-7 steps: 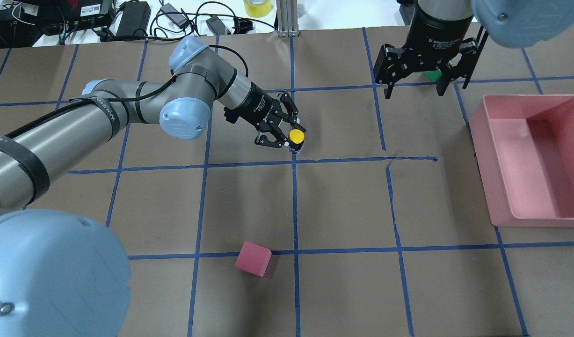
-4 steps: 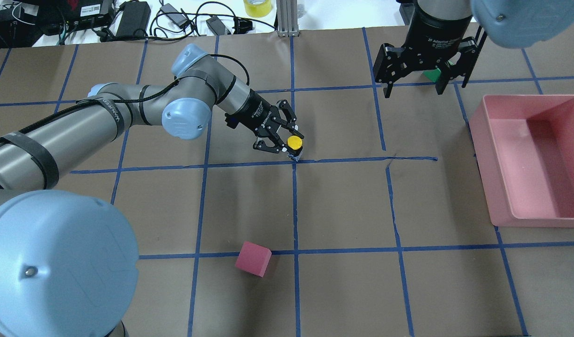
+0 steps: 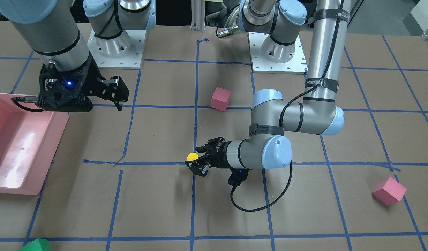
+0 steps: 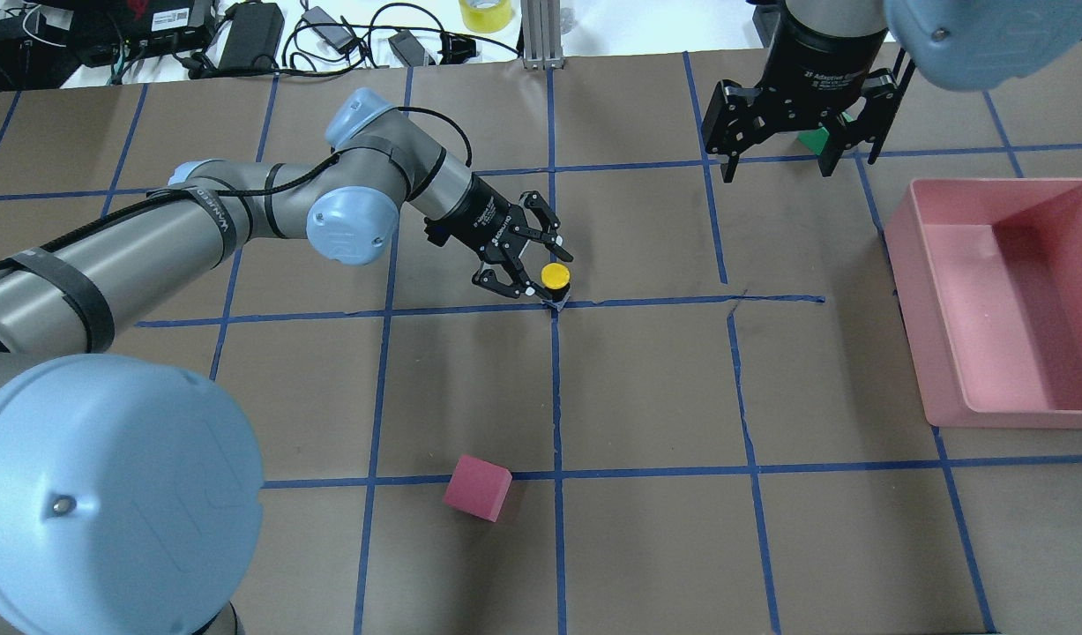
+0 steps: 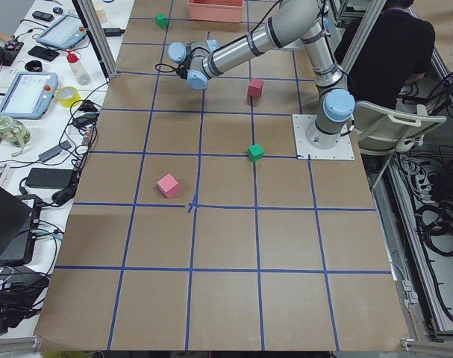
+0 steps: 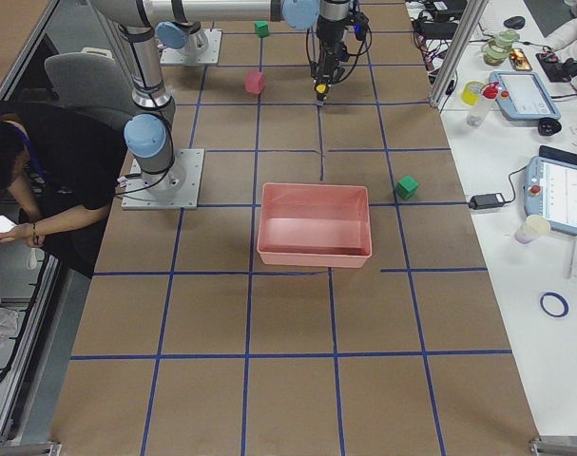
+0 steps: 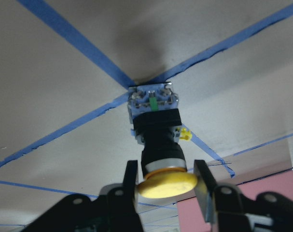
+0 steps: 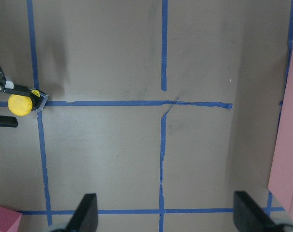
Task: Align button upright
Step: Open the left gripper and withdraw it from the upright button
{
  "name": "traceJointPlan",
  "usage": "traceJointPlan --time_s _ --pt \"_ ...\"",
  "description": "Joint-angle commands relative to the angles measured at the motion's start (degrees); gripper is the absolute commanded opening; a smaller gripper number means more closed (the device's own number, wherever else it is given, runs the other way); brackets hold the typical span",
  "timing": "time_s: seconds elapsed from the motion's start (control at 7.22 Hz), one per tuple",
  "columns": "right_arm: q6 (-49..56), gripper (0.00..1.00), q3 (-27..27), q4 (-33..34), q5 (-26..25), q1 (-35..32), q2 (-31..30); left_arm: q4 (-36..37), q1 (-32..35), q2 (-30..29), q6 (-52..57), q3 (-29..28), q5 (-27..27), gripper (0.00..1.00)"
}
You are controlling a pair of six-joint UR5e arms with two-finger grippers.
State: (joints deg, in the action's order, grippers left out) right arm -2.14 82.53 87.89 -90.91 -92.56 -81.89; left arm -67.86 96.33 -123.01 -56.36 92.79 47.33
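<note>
Near field: pink cube (image 4: 477,487) lies toward the worktop's (image 4: 646,388) near edge, well apart from the work point.
Task item: the button (image 7: 158,128) is around the middle of the worktop, far from every edge. Its terminal base is at a crossing of blue tape lines (image 4: 646,301) and its yellow cap is uppermost.
Left gripper (image 4: 548,276): opening around the button just under the cap, one finger on each side. The arm reaches in low from the left edge.
Base contact: whether the base is seated or just above the paper cannot be told.
Step in hand: judged as setting the button down cap-up, late in the task.
Next move: calls for parting the fingers further without nudging the cap and backing away.
Risk: the button has a narrow base and a tall body, so a dragged finger would likely tip it.
Open room: bare paper lies on all sides of the crossing.
Right edge: pink bin (image 4: 999,416) sits here, well apart.
Far field: right gripper (image 4: 780,169) hangs spread and empty toward the far right corner, with a green cube (image 4: 814,141) behind it.
</note>
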Motion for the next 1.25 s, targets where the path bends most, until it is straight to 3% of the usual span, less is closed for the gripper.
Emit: traceJointPlan --time_s 0.0,0.14,0.42,0.69,0.83,1.11 --pt "0.03 1.00 0.00 0.00 -0.23 0.01 0.15 1.06 0.09 3.37 0.02 -1.63 6.66 1.00" --pt "-0.05 1.00 0.00 0.00 -0.15 0.01 0.16 0.46 1.05 6.35 0.54 -4.78 13.95 1.00" --pt "-0.14 1.00 0.00 -0.09 -0.14 0.01 0.16 -1.04 1.32 14.34 6.56 -7.01 18.57 1.00" --pt "-0.14 1.00 0.00 -0.61 -0.14 0.01 0.07 -12.14 1.06 23.39 30.30 -7.26 27.59 1.00" --pt "-0.06 1.00 0.00 -0.70 0.12 0.01 -0.19 -14.21 1.06 27.00 42.18 -6.75 34.34 1.00" --pt "3.34 1.00 0.00 -1.14 0.03 0.36 -0.46 -19.11 -0.08 32.64 47.03 -6.48 35.72 1.00"
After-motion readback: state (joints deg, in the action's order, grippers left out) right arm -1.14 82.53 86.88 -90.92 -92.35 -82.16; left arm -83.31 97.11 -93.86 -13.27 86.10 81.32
